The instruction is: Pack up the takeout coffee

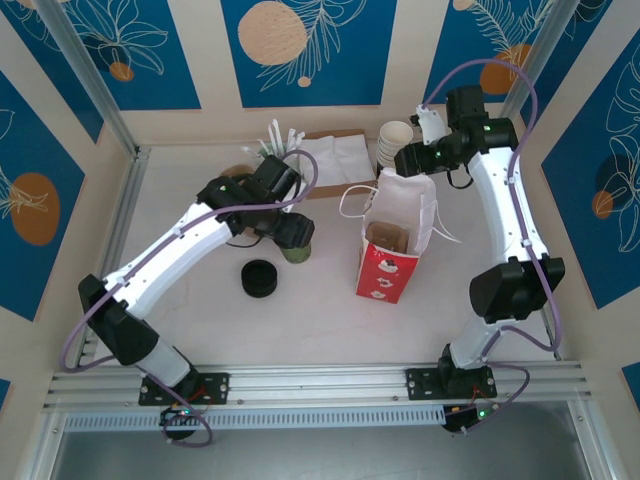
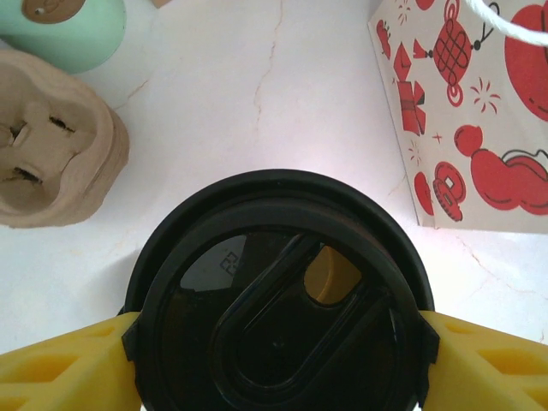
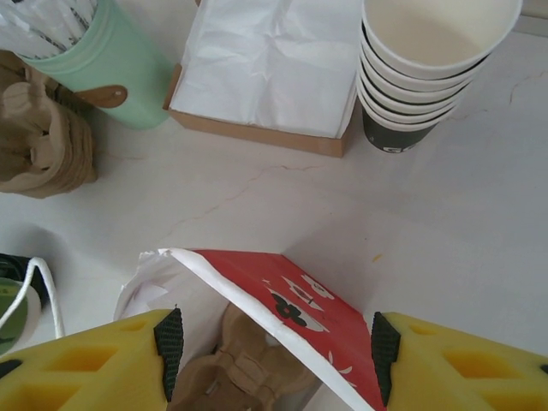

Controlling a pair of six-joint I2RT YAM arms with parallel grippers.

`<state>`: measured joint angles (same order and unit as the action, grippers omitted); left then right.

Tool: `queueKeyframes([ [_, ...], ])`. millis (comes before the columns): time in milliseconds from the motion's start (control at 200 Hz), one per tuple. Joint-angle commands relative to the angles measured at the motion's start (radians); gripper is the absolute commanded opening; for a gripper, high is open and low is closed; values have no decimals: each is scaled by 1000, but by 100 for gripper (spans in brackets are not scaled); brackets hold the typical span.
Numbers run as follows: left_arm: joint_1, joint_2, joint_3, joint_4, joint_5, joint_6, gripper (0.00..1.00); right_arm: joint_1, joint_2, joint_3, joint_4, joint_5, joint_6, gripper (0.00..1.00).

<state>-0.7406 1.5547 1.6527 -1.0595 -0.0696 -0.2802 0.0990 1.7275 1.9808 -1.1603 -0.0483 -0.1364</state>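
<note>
The takeout coffee [image 1: 297,250], an olive-green cup with a black lid [image 2: 278,300], is held above the table left of the red bag [image 1: 390,270]. My left gripper [image 1: 290,232] is shut on it, and its yellow fingers [image 2: 77,364] press against both sides of the lid rim. The bag stands upright and open, with a brown cardboard carrier [image 3: 240,377] inside. My right gripper [image 3: 274,351] hovers open over the bag's far rim [image 3: 308,308]. The rim runs between the pads and touches neither.
A stack of loose black lids [image 1: 262,278] sits in front of the coffee. At the back are a mint holder with straws [image 3: 120,68], a napkin box [image 3: 265,68], stacked lidless cups [image 3: 428,68] and a pile of cardboard carriers [image 2: 51,145].
</note>
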Motion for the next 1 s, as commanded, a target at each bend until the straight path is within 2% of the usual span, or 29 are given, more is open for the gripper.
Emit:
queueKeyframes([
  [0, 3, -65, -15, -41, 19, -28, 75, 13, 9, 39, -89, 2, -100, 65],
  [155, 2, -127, -42, -49, 49, -74, 74, 2, -8, 11, -93, -10, -144, 66],
  [350, 2, -162, -30, -77, 75, -65, 74, -7, -20, -52, -75, 3, -205, 67],
  [445, 1, -170, -30, -85, 77, -68, 74, -19, -4, -33, -65, 34, -194, 67],
  [775, 1, -152, 31, -112, 50, -33, 74, 2, 47, 5, -77, 10, -207, 67],
  [930, 1, -124, 85, -123, 44, -31, 74, 1, 74, 6, -85, -3, -217, 62],
  [995, 0, -114, 117, -133, 31, -31, 74, 2, 82, 9, -85, -24, -221, 56],
])
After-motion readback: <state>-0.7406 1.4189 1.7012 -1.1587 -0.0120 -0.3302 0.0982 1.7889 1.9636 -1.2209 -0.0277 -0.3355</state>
